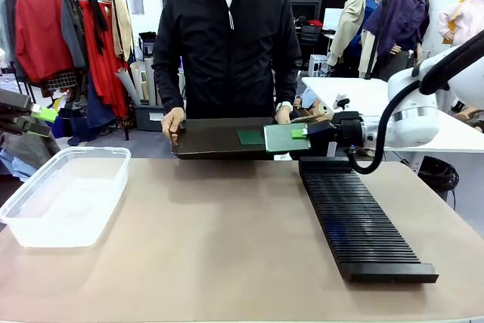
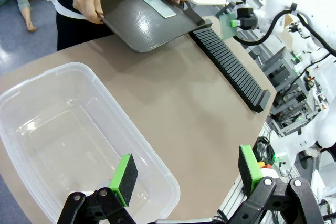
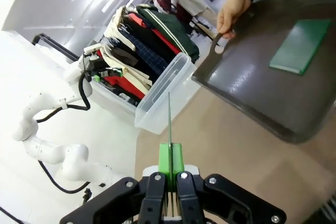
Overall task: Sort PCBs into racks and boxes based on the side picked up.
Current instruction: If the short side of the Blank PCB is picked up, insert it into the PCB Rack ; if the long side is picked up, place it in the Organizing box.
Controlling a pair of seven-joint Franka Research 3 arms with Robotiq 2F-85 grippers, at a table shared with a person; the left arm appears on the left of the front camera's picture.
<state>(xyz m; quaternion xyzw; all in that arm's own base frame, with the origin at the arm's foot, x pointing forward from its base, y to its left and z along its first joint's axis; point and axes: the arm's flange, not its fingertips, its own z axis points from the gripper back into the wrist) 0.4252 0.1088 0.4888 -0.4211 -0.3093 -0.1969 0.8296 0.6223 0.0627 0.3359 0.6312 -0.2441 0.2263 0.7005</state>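
My right gripper [image 1: 301, 134] is shut on a PCB [image 1: 283, 138], holding it upright above the far end of the black slotted rack [image 1: 355, 217]. The right wrist view shows that board edge-on [image 3: 169, 121] between the shut pads [image 3: 170, 162]. A second PCB [image 1: 249, 137] lies flat on the dark tray [image 1: 212, 141] that the person holds by both handles. My left gripper [image 2: 186, 174] hangs open over the near corner of the clear tub [image 2: 79, 129], with nothing between its pads. In the front view it sits at the far left [image 1: 38, 115].
The tub [image 1: 64, 194] stands at the left of the table and the rack runs lengthwise down the right. The person's hands [image 1: 172, 122] grip the tray at its two ends. Bare brown table [image 1: 219, 240] lies between tub and rack.
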